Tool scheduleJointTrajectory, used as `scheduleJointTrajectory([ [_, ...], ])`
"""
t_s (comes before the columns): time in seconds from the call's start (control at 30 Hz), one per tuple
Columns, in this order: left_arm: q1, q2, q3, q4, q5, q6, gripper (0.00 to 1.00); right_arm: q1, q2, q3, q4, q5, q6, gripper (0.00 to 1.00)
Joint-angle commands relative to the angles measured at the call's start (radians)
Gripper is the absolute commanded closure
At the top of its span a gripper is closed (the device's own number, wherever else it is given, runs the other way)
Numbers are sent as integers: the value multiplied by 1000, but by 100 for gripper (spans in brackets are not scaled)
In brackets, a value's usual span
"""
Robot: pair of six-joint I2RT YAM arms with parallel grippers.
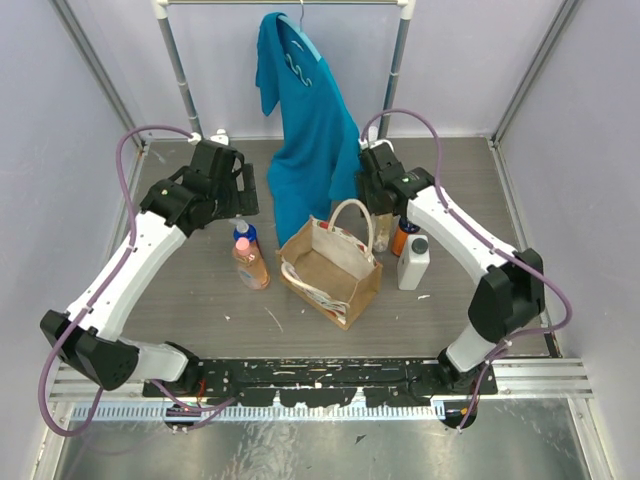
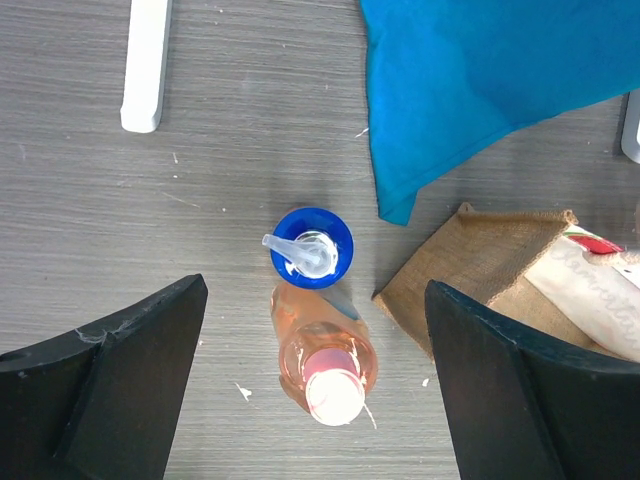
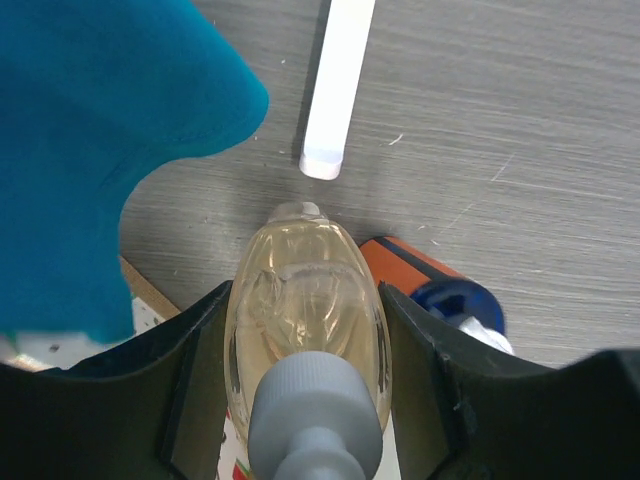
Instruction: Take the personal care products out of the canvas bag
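Observation:
The canvas bag point(image 1: 331, 270) stands open at the table's middle; its corner shows in the left wrist view point(image 2: 487, 266). My right gripper point(image 1: 380, 213) is shut on a clear yellowish bottle with a grey cap point(image 3: 305, 310), just right of the bag point(image 1: 382, 234). An orange bottle point(image 1: 402, 238) point(image 3: 408, 268) and a white rectangular bottle point(image 1: 414, 262) stand beside it. My left gripper point(image 1: 233, 203) point(image 2: 315, 400) is open and empty above a peach bottle point(image 1: 251, 265) point(image 2: 325, 365) and a blue pump cap point(image 2: 312, 247).
A teal garment point(image 1: 308, 130) hangs from a white rack at the back, its hem reaching down to the bag point(image 2: 480, 80) point(image 3: 100, 150). White rack feet point(image 2: 147, 60) point(image 3: 338, 80) lie on the table. Grey walls close both sides.

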Motion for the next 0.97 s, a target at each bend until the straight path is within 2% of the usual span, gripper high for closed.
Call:
scheduleJointTrajectory([
  [0.0, 0, -38, -22, 18, 20, 10, 3, -4, 7, -8, 156, -9, 29, 84],
  [0.17, 1, -45, -19, 10, 30, 18, 3, -6, 64, -33, 159, -40, 47, 75],
  [0.27, 1, -49, -17, 7, 28, 23, 3, -6, 73, -38, 161, -56, 54, 60],
  [0.37, 0, -51, -6, -1, 31, 27, 3, -5, 59, -31, 155, -63, 54, 41],
  [0.4, 0, -52, 0, -6, 32, 27, 3, -5, 46, -23, 149, -55, 54, 30],
  [0.53, 1, -58, 30, -21, 34, 28, 3, 7, -64, 5, 169, 35, 41, 3],
  [0.67, 1, -58, 76, -50, 13, 41, 1, 4, -192, 82, 167, 131, 34, 0],
  [0.8, 0, -49, 131, -110, -51, 52, 1, -45, -196, 231, 43, 138, 63, 0],
  [0.93, 1, -36, 167, -143, -101, 70, 1, -85, -232, 240, 34, 95, 86, 0],
])
